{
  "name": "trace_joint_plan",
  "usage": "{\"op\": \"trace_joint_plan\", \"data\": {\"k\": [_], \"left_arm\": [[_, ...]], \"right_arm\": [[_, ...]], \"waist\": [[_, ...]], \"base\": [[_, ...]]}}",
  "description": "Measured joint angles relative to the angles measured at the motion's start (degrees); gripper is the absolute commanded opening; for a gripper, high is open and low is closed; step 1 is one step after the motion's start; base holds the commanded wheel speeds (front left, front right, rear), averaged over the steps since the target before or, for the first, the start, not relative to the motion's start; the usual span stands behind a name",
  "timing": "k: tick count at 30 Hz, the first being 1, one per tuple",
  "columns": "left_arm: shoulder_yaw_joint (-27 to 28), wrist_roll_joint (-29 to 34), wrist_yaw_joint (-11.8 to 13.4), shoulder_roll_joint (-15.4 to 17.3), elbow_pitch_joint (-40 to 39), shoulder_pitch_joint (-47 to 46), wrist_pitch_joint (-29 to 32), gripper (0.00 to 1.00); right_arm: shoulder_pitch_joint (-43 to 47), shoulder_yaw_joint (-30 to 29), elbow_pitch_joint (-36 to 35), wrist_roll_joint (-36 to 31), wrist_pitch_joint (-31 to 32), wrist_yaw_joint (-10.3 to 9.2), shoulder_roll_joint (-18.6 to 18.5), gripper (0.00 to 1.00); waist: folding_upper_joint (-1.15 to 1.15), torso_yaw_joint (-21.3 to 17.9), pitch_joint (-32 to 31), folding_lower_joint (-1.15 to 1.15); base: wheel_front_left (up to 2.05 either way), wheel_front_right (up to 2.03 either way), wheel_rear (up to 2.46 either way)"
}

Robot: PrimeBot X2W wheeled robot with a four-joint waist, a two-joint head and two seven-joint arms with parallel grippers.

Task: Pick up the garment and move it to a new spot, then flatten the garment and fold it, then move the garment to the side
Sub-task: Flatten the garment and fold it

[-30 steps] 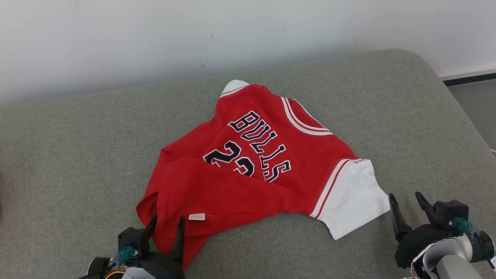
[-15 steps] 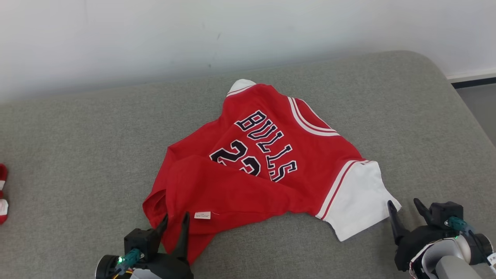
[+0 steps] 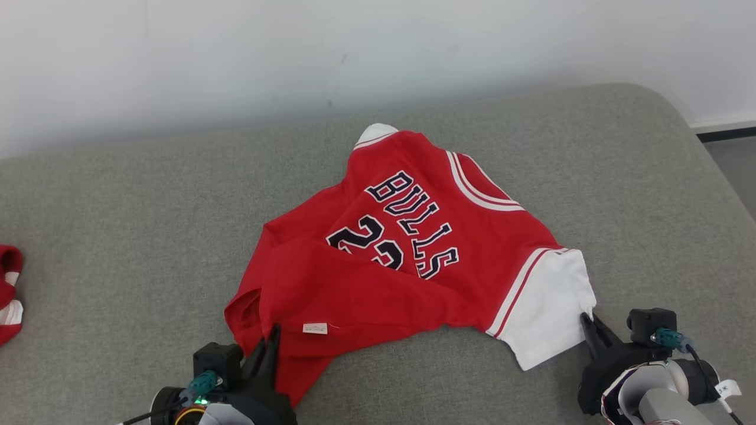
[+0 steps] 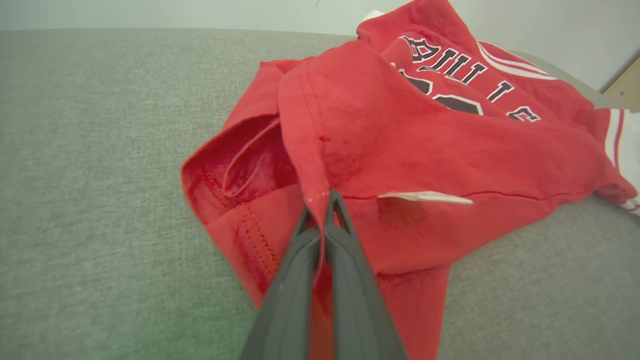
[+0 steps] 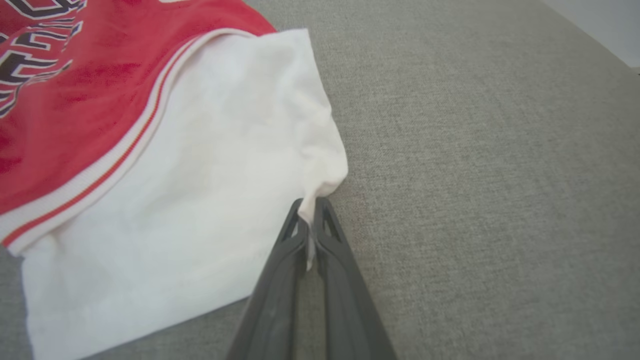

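The garment (image 3: 401, 260) is a red jersey with dark lettering and white sleeves, lying crumpled on the grey cushion (image 3: 118, 224). My left gripper (image 3: 269, 348) is shut on the garment's red hem at its near left corner; the left wrist view shows the dark fingers (image 4: 300, 280) pinching a fold of red cloth (image 4: 400, 150). My right gripper (image 3: 587, 324) is shut on the right corner of the white sleeve (image 3: 549, 307). In the right wrist view the white sleeve (image 5: 190, 190) bunches between that gripper's tips (image 5: 311, 205).
Part of another red and white cloth (image 3: 9, 295) lies at the cushion's far left edge. A white wall (image 3: 354, 53) runs behind the cushion. The cushion's rounded right edge drops to a grey floor (image 3: 732, 171).
Both grippers went from open to shut: the left on the red hem, the right, after edging left and down, on the white sleeve corner. The camera has swung left, bringing the other cloth into view.
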Motion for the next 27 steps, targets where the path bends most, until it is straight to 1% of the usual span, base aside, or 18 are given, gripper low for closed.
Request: {"op": "trace_joint_plan", "data": {"k": [4,10,12,13,16,19,23,27], "left_arm": [[0.92,-0.69,-0.08,0.54,-4.55,1.83,-0.13,0.0],[2.32,-0.08,-0.21,4.28,-15.96,3.11,-0.13,0.0],[2.29,0.13,-0.22,5.55,-20.06,1.51,1.38,0.0],[2.24,0.22,-0.23,6.21,-21.87,-0.1,2.64,0.0],[1.57,1.1,-0.44,9.1,-27.13,-6.47,7.2,0.0],[0.88,0.24,-0.52,10.84,-30.58,-14.3,11.77,0.0],[-0.18,-2.4,-0.8,13.4,-31.28,-28.1,16.66,0.0],[-2.92,-6.01,-0.89,15.88,-28.28,-42.43,19.18,0.0]], "right_arm": [[0.68,1.43,-2.78,2.93,-1.41,0.0,-1.0,0.0],[0.75,3.45,-12.21,7.39,-1.81,0.0,-4.03,0.0],[-0.63,4.32,-16.03,7.93,-0.78,0.0,-5.36,0.0],[-1.77,4.46,-17.91,8.21,-0.2,0.0,-5.91,0.0],[-6.98,4.26,-23.63,10.6,2.71,0.0,-5.9,0.0],[-13.88,2.96,-26.93,11.77,5.55,0.0,-5.87,0.0],[-25.16,0.3,-27.76,12.58,9.73,0.0,-6.03,0.0],[-38.34,-2.27,-26.09,13.01,13.68,0.0,-4.63,0.0]], "waist": [[0.0,-0.14,-1.19,0.0],[0.0,-0.4,-2.26,-0.01],[0.0,-0.41,-2.14,0.0],[0.0,-0.39,-1.94,0.0],[-0.01,-0.37,-0.86,0.0],[0.0,-0.39,0.89,0.0],[0.0,-0.26,4.25,0.0],[0.0,-0.03,8.64,0.01]], "base": [[0.0,0.0,0.0],[0.0,0.0,0.0],[0.0,0.0,0.0],[0.0,0.0,0.0],[0.0,0.0,0.0],[0.0,0.0,0.0],[0.0,0.0,0.0],[0.0,0.0,0.0]]}}
